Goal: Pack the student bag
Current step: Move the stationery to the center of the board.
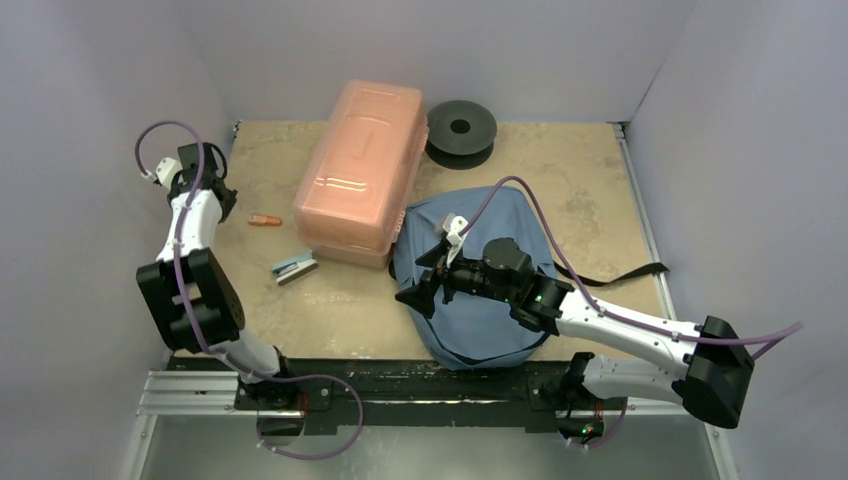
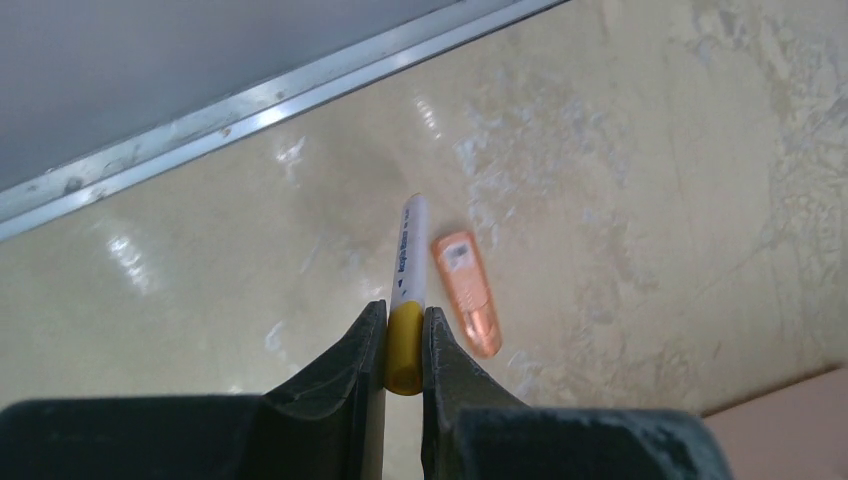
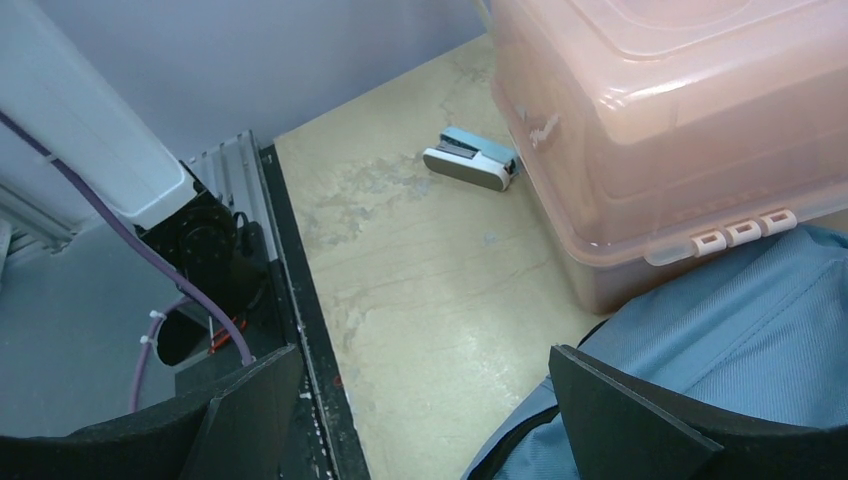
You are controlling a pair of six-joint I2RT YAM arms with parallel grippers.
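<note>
The student bag (image 1: pixel 480 300), soft blue-grey fabric with dark zipper trim, lies flat at the near middle of the table. My right gripper (image 1: pixel 412 298) hovers open over its left edge. In the right wrist view the jaws (image 3: pixel 422 352) stand wide apart with nothing between them, and the bag (image 3: pixel 760 330) lies under the right finger. My left gripper (image 1: pixel 228 207) is at the far left. It is shut (image 2: pixel 405 310) on the yellow cap of a white marker (image 2: pixel 410 265), which points away over the table. I cannot tell whether its far end touches the table.
A small translucent orange item (image 2: pixel 466 290) lies just right of the marker. A blue-and-white stapler (image 1: pixel 295 267) sits beside the rigid pink box (image 1: pixel 360 170), which touches the bag's far left. A black spool (image 1: pixel 461 130) stands behind. A black strap (image 1: pixel 625 275) trails right.
</note>
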